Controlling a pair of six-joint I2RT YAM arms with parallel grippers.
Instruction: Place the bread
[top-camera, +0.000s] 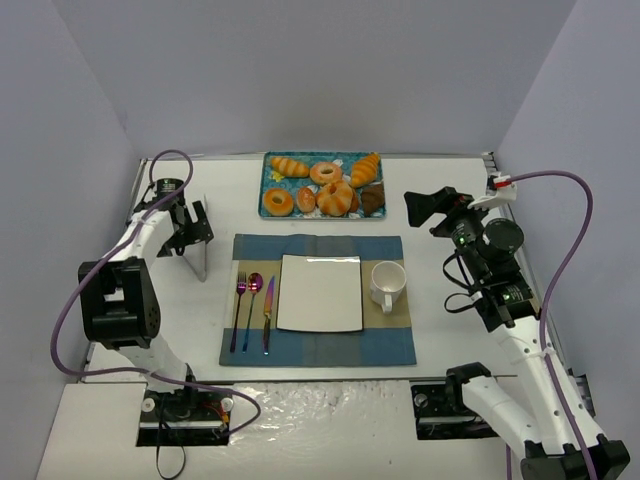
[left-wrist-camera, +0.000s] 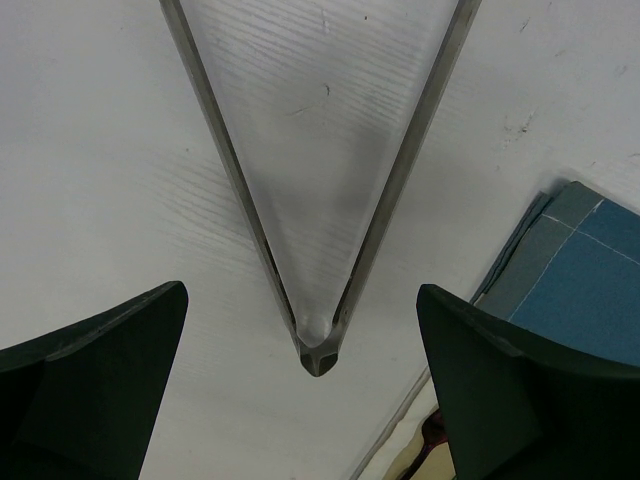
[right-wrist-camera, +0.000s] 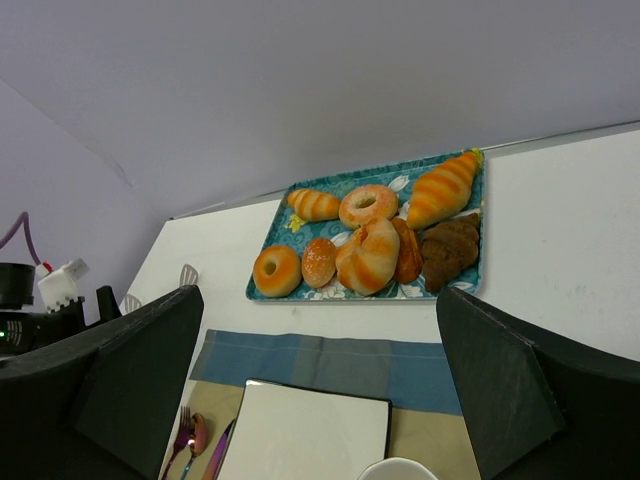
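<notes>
Landmark: square white plate (top-camera: 320, 292), centred on a blue and tan placemat (top-camera: 318, 351) on the white desk (top-camera: 460, 330)
Bread: small glossy oval roll (top-camera: 306, 198), lying in the teal tray (top-camera: 322, 157) beyond the plate's far edge; in the tray's row nearest the plate, between a ring donut (top-camera: 278, 202) and a larger ridged bun (top-camera: 336, 198); the right wrist view shows it (right-wrist-camera: 319, 262) untouched and clear of both arms
Other tray contents: second donut (top-camera: 325, 172), striped croissants and a dark brown pastry, all farther from the plate than the bread or off to its right
Cup: white cup (top-camera: 387, 283), just right of the plate, on the placemat
Cutlery: fork (top-camera: 240, 300), spoon (top-camera: 254, 290) and knife (top-camera: 268, 310), side by side just left of the plate
Tongs: metal tongs (top-camera: 201, 262), on the bare desk well left of the plate, off the placemat; the left wrist view shows their joined end (left-wrist-camera: 318, 355) nearest the camera, arms fanning away
Left end effector (top-camera: 192, 225): left of the plate and beyond it, over the tongs' joined end; fingers spread wide (left-wrist-camera: 302, 295), neither one touching the tongs
Right end effector (top-camera: 425, 205): raised right of the plate, beyond the cup, facing the tray; fingers spread wide (right-wrist-camera: 320, 295), holding nothing
</notes>
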